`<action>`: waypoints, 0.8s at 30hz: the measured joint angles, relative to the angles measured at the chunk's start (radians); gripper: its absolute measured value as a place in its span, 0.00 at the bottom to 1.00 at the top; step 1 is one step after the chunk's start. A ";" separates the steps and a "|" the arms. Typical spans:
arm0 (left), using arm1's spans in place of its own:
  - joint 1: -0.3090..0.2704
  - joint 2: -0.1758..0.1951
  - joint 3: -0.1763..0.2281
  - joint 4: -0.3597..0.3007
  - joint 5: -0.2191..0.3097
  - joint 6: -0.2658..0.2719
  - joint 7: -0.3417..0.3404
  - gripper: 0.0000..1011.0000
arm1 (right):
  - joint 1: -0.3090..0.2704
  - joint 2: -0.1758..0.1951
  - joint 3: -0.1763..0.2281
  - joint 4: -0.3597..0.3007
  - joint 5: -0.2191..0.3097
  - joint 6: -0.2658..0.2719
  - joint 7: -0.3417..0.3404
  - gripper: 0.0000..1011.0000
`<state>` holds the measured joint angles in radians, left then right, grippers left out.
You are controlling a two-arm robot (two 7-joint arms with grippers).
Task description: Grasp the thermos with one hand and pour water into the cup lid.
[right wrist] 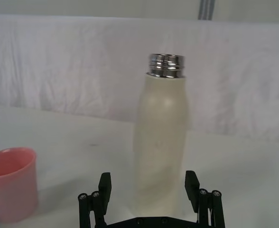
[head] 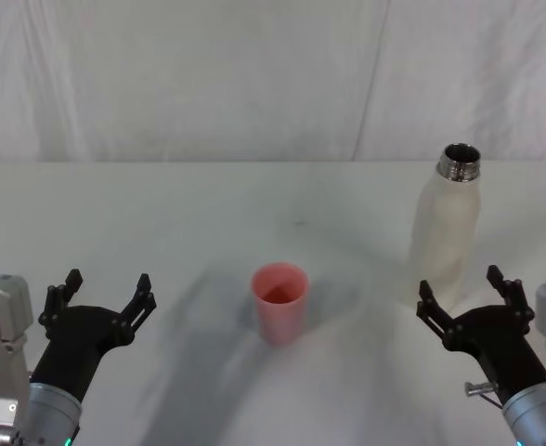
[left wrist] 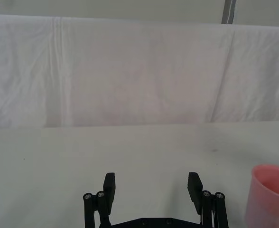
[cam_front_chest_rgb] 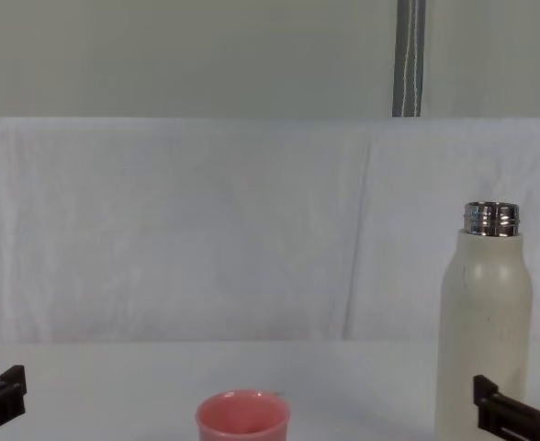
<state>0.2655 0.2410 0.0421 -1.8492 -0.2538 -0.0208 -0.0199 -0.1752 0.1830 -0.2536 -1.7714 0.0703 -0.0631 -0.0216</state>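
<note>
The thermos (head: 447,228) (right wrist: 161,142) (cam_front_chest_rgb: 483,335), a tall cream-white bottle with an uncapped steel neck, stands upright at the right of the table. The pink cup lid (head: 279,302) (left wrist: 270,195) (right wrist: 10,183) (cam_front_chest_rgb: 242,418) stands upright near the table's middle, to the thermos's left. My right gripper (head: 462,289) (right wrist: 148,186) is open just in front of the thermos's base, apart from it. My left gripper (head: 106,287) (left wrist: 152,184) is open over bare table at the left, well away from the cup lid.
A white cloth-covered table (head: 208,214) carries both things. A white draped backdrop (head: 254,84) rises behind its far edge, and a grey pole (cam_front_chest_rgb: 410,57) stands behind that at the right.
</note>
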 joint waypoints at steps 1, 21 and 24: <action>0.000 0.000 0.000 0.000 0.000 0.000 0.000 0.99 | -0.002 -0.006 0.010 0.000 0.009 0.002 0.005 0.99; 0.000 0.000 0.000 0.000 0.000 0.000 0.000 0.99 | 0.060 -0.074 0.089 0.070 0.068 0.023 0.090 0.99; 0.000 0.000 0.000 0.000 0.000 0.000 0.000 0.99 | 0.074 -0.080 0.096 0.085 0.067 0.019 0.101 0.99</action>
<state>0.2655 0.2410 0.0422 -1.8492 -0.2538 -0.0208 -0.0199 -0.1015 0.1028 -0.1579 -1.6862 0.1376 -0.0439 0.0796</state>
